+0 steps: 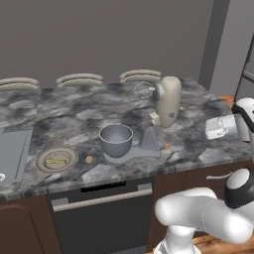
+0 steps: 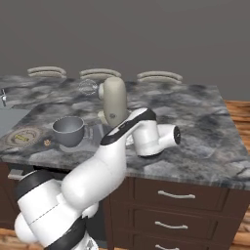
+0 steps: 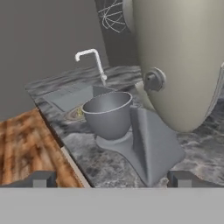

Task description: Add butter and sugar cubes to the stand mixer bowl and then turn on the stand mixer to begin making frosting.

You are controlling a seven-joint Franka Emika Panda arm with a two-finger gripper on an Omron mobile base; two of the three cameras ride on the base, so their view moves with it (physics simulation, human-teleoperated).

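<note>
The end effector point(image 3: 111, 178) is open and holds nothing. The deep grey metal bowl point(image 1: 116, 139) stands on the mixer's grey base, at nine o'clock from the cream-beige stand mixer point(image 1: 167, 101).

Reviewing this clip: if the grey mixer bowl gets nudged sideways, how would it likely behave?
The stand mixer bowl looks rigid metal, so it likely slides rather than deforms. Deep, narrowing toward its foot, it may tip if pushed near the rim. It looks empty, so probably light.
</note>
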